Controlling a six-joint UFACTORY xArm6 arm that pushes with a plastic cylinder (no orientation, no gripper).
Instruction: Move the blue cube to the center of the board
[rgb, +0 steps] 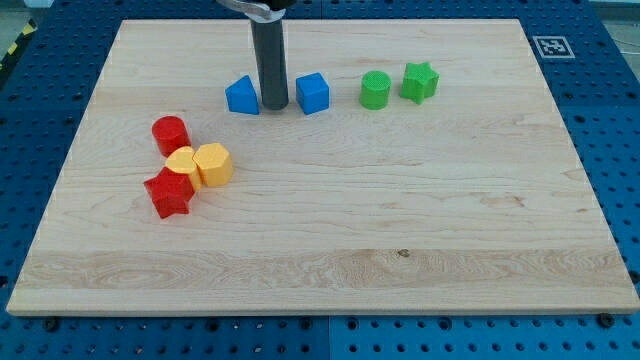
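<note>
The blue cube (312, 93) sits on the wooden board (330, 230) near the view's top, a little left of the middle. My tip (274, 106) rests on the board just left of the cube, with a narrow gap between them. A blue triangular block (242, 96) stands just left of my tip, so the rod is between the two blue blocks.
A green cylinder (375, 90) and a green star (420, 81) stand right of the blue cube. At the view's left, a red cylinder (170, 134), a yellow round block (182, 161), a yellow hexagon (213, 164) and a red star (169, 193) cluster together.
</note>
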